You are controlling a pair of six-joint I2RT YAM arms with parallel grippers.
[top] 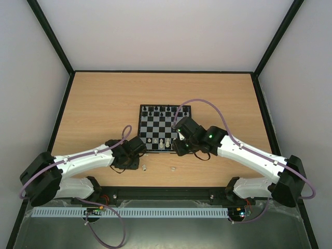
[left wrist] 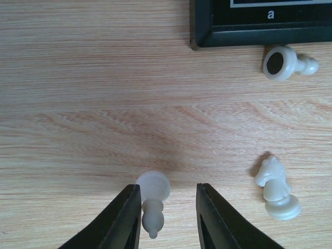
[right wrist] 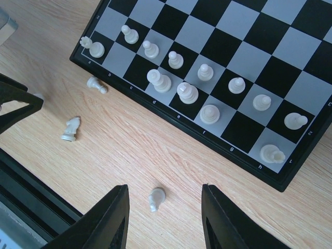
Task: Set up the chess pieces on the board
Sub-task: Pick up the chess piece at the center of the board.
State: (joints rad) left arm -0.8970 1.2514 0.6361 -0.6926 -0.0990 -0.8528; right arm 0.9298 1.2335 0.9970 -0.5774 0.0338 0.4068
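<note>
One fallen white bishop [left wrist: 152,199] lies btwn the left pincer's [left wrist: 167,197] part-open fingers [left wrist: 124,223], touching only one, so centre b4 squeezing; right pincer [right wrist: 163,189] gapes wide, empty, over another piece [right wrist: 155,198]

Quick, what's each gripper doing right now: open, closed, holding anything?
Left gripper: open, jaws either side of a fallen white bishop, not yet clamped.
Right gripper: open, over a fallen white piece, holding nothing.
</note>
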